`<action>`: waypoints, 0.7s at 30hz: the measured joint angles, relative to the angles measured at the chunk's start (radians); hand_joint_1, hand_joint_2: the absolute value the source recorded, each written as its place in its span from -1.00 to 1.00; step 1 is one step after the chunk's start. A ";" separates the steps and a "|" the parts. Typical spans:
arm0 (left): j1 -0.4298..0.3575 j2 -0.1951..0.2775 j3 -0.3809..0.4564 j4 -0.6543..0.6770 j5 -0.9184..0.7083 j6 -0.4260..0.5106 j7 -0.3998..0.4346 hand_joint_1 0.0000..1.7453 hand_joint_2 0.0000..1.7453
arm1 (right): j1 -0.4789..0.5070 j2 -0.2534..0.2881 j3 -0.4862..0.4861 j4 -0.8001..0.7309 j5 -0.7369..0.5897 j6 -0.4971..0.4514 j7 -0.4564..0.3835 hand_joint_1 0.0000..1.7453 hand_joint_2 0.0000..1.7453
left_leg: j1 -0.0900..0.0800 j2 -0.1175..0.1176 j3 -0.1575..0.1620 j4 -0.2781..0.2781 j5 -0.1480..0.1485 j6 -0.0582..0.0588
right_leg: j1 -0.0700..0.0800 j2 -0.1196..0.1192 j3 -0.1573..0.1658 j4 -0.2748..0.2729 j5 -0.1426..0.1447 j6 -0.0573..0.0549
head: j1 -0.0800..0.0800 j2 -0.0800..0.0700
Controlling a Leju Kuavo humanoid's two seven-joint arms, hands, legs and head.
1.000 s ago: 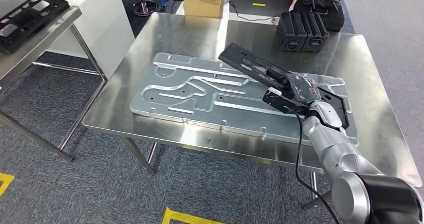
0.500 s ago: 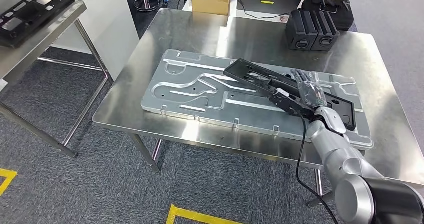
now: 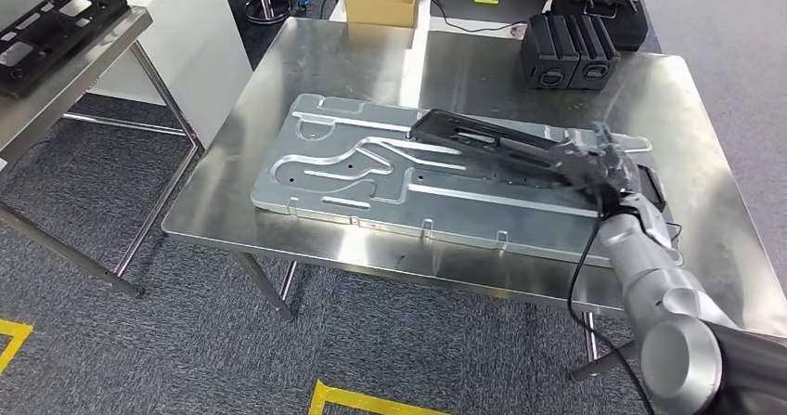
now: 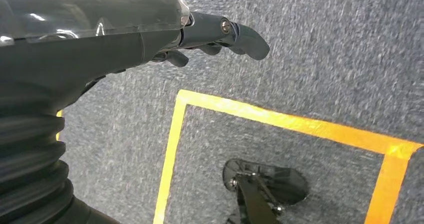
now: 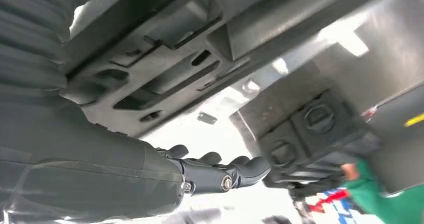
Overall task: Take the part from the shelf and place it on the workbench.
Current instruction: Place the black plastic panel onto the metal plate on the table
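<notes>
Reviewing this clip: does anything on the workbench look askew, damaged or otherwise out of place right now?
Only the black part stands out: it is held tilted above the grooved aluminium plate, at an angle to the plate's edges, with the right hand at its near end. I see no damage or spill on the steel workbench.

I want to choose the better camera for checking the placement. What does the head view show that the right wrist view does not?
Head view alone: the whole workbench, the grooved metal plate under the black part, and the cardboard box. Right wrist view alone: the part's slotted face close up, and something green behind. Both: the right robot hand at the part, and the black cases.
</notes>
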 joint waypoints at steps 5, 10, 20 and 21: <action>-0.001 0.000 0.002 0.000 0.000 0.003 -0.018 -1.00 1.00 | -0.015 -0.041 -0.125 0.000 -0.156 0.081 0.005 -1.00 1.00 | -0.001 -0.003 0.009 -0.035 0.014 0.033 | -0.001 -0.001 -0.009 0.013 -0.011 0.027 | 0.002 0.000; -0.010 0.001 0.002 0.000 0.000 0.004 -0.042 -1.00 1.00 | -0.028 -0.095 -0.237 0.001 -0.238 0.109 0.026 -1.00 1.00 | 0.000 -0.004 0.009 -0.042 0.020 0.045 | -0.005 0.001 -0.130 0.269 -0.129 0.041 | 0.007 0.000; -0.052 0.003 0.001 0.000 0.003 0.001 -0.109 -1.00 1.00 | -0.039 -0.184 -0.336 0.003 -0.279 0.123 0.037 -1.00 1.00 | -0.008 -0.006 0.005 -0.023 -0.003 0.012 | -0.003 0.001 -0.005 -0.008 0.006 0.009 | 0.005 0.000; -0.056 0.003 0.001 0.000 0.003 0.001 -0.114 -1.00 1.00 | -0.039 -0.190 -0.339 0.003 -0.279 0.123 0.036 -1.00 1.00 | -0.008 -0.004 -0.007 0.008 -0.024 0.007 | -0.005 0.000 -0.003 -0.010 0.007 0.003 | 0.004 0.000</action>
